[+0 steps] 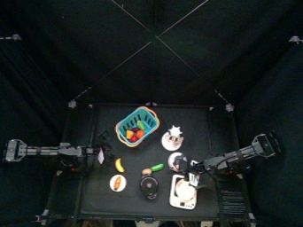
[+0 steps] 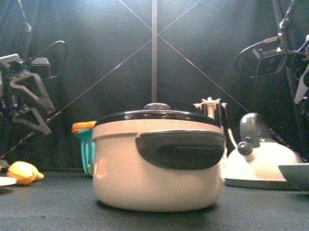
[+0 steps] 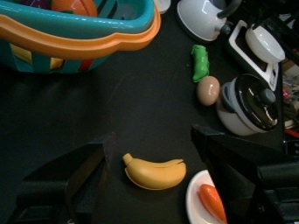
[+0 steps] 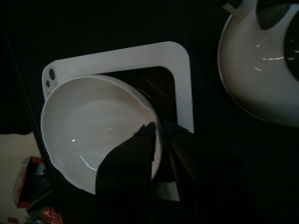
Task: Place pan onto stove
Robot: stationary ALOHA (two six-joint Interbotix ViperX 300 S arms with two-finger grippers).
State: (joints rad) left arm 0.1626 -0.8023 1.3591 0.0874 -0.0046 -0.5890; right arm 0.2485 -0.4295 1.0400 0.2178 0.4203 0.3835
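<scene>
the pan (image 4: 100, 131) sits on the stove (image 4: 176, 66), overhanging one side so that only part of the stove's white top and its rim show; from above both lie at the near right of the counter (image 1: 95, 191).

far left, the left gripper (image 3: 152, 149) hangs with its jaws wide apart and holding nothing, above a banana (image 3: 156, 171). a plate (image 3: 208, 199) with something orange on it is cut off at the edge. an orange-rimmed teal basket (image 3: 70, 39) stands beyond, its contents mostly out of view.

in the middle, a dark-lidded white pot (image 1: 149, 185) stands near, and in the front view it blocks most of what lies behind it. a white kettle (image 2: 259, 153) shows to its right.

right, the right gripper (image 4: 158, 149) hovers over the pan with its jaws parted; one dark jaw crosses the pan's edge, and i cannot tell whether it touches.

the counter is black, and black curtains enclose it.
</scene>
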